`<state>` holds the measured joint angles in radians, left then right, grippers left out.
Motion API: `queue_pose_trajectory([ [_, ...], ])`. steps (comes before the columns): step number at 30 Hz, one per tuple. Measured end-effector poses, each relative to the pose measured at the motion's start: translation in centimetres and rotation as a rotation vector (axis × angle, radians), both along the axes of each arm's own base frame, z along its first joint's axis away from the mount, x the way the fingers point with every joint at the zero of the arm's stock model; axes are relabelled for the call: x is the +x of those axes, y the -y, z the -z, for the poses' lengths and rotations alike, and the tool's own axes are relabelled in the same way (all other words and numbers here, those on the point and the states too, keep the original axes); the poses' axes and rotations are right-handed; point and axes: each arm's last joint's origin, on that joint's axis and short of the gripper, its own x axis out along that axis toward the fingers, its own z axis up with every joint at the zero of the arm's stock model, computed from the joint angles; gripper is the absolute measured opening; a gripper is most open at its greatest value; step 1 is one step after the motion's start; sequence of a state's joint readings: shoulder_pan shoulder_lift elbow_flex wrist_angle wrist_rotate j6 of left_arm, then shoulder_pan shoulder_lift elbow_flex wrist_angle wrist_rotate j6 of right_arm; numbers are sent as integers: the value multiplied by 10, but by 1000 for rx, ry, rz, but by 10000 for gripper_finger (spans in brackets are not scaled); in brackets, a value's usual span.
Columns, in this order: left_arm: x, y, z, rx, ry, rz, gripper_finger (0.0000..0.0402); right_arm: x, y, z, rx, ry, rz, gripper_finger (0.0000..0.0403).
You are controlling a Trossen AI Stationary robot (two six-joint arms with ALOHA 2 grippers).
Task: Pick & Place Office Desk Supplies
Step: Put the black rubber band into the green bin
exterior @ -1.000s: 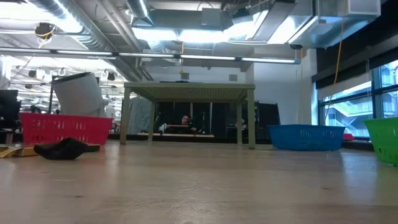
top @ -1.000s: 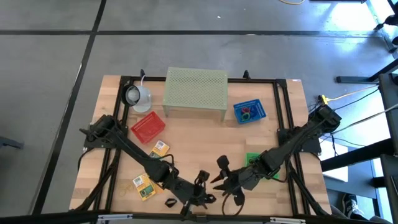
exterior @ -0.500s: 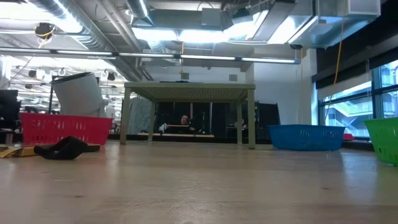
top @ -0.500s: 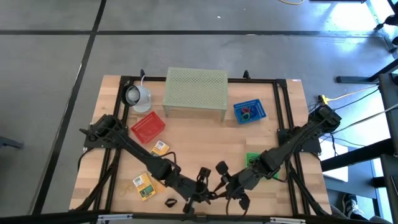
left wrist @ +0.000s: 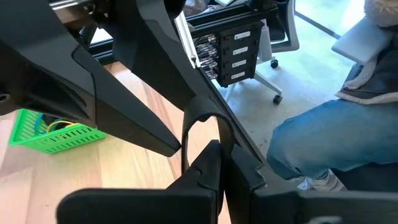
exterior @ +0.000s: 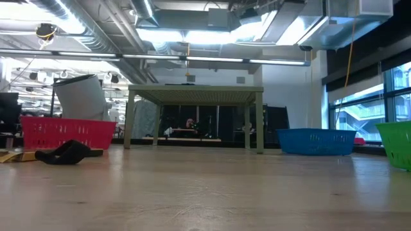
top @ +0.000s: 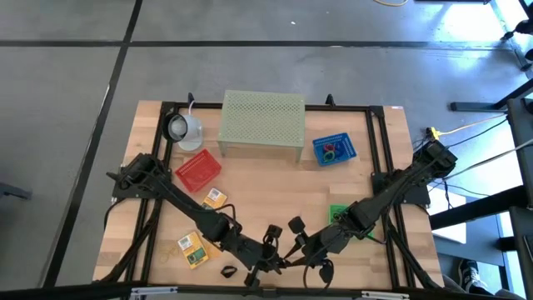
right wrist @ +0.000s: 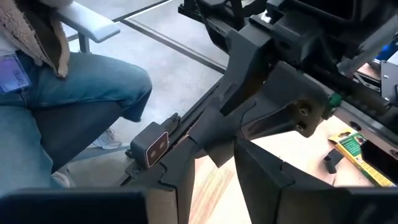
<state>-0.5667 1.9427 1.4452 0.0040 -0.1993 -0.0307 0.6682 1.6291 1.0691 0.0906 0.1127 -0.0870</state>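
1. the left gripper [top: 279, 261] is hanging over the table's front edge, far in front of the pale green stand [top: 261, 117]
2. its fingers are squeezing tight on a thin black clip [left wrist: 186, 127]
3. the right gripper [top: 298, 250] is sitting just beside it, fingers partly apart and holding the same clip
4. another black clip [top: 226, 271] and two yellow packets [top: 192, 248] are lying in front of the stand, toward the left arm's side

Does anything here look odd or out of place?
Yes: several supplies lie loose on the table instead of in baskets: two yellow packets and a black clip. Both grippers crowd together at the near edge.
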Motion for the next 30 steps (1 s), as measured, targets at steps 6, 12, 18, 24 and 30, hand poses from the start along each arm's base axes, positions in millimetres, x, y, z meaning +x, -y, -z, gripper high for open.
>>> queue_pose_trajectory([
  [6, 1, -2, 0, 30, 18, -65, 4, 2, 2, -1, 3, 7, 10, 113],
  [12, 0, -2, 0, 69, 33, -120, 4, 2, 2, -1, 2, 7, 14, 113],
  [18, -4, 4, 0, 72, 37, -113, 4, 2, 3, 1, 25, -23, 57, 113],
  [24, -14, 8, -6, 99, 30, -153, 4, 2, 5, 1, -2, -10, 113, 113],
  [30, -26, 12, -15, 129, 38, -231, 4, 2, 5, 1, 0, -9, 110, 113],
])
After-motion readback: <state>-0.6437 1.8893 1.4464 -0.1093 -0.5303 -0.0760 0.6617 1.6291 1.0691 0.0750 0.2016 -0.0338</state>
